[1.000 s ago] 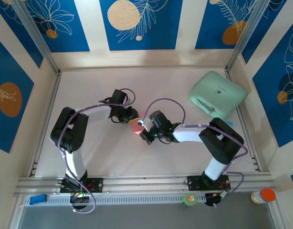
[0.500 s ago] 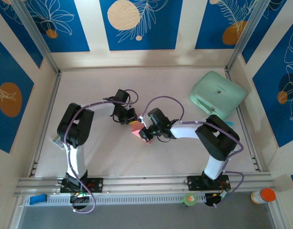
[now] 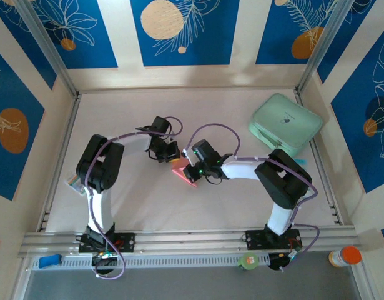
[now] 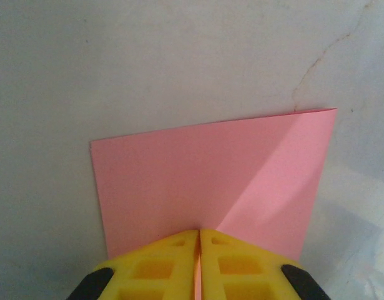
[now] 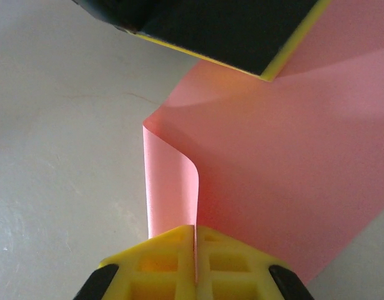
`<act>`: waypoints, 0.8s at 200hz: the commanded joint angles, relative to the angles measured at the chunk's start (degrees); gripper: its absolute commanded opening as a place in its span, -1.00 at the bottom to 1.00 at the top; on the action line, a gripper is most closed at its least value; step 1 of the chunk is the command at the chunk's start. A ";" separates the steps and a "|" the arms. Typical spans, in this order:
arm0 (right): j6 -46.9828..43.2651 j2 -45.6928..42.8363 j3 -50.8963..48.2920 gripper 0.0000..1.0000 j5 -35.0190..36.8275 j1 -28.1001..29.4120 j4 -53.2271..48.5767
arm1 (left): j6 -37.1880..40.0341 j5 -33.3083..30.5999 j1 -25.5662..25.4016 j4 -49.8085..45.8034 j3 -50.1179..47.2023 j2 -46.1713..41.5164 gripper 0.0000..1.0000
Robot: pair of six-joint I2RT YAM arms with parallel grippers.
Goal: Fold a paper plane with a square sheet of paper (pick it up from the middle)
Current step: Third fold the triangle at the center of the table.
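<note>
Clamped between the shut yellow fingers of the left gripper (image 4: 198, 245): one edge of the square sheet of paper (image 4: 210, 175), near the middle of the table (image 3: 129, 194); pinched likewise in the right gripper (image 5: 195, 242), a curled-over edge of the same sheet; drawn slightly closer to the left arm than half a second ago; largely hidden from above beneath both grippers.

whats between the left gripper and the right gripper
The square sheet of paper spans that gap, pinched at opposite edges by the left gripper and the right gripper, as the top external view shows.
</note>
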 commanded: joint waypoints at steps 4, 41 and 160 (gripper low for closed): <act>0.44 1.09 1.58 -0.93 1.29 0.59 -1.75 | 0.90 -1.21 -0.70 -3.08 -0.10 2.46 -0.78; 1.42 1.11 1.92 -0.93 0.54 0.76 -3.12 | 0.62 -1.46 -0.72 -2.92 -0.18 2.35 -0.78; 4.22 2.11 3.20 -0.94 -0.42 0.86 -5.40 | 0.56 -1.16 -0.70 -2.40 -0.53 2.32 -0.78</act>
